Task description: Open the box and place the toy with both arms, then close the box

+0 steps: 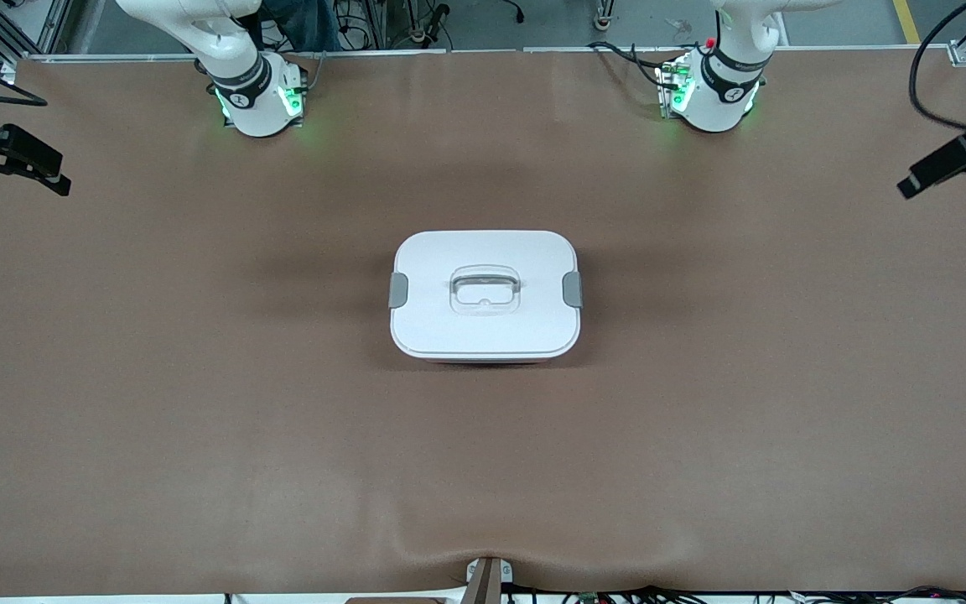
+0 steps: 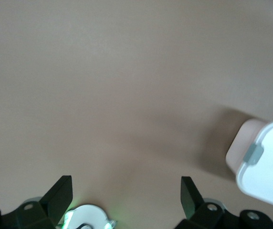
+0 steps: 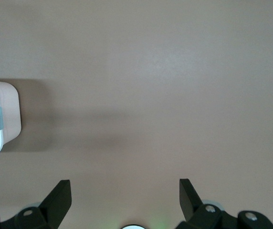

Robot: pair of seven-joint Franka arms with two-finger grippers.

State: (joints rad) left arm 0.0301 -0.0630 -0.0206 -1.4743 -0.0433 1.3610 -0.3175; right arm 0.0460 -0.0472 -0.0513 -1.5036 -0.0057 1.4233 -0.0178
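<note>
The box (image 1: 483, 294) stands shut in the middle of the table, its white lid on, with a clear recessed handle (image 1: 485, 289) and a grey clip (image 1: 398, 289) at each end. Its pink wall shows in the left wrist view (image 2: 239, 148) and the right wrist view (image 3: 10, 112). The toy is out of view. My left gripper (image 2: 126, 183) hangs open and empty high over bare table beside its own green-lit base (image 2: 86, 217). My right gripper (image 3: 124, 186) is likewise open and empty over bare table. Both hands are in the front view.
The arm bases (image 1: 261, 96) (image 1: 714, 92) stand along the table edge farthest from the front camera. My black grippers (image 1: 9, 155) (image 1: 957, 159) reach in over the two ends. A small bracket (image 1: 487, 575) sits at the nearest edge.
</note>
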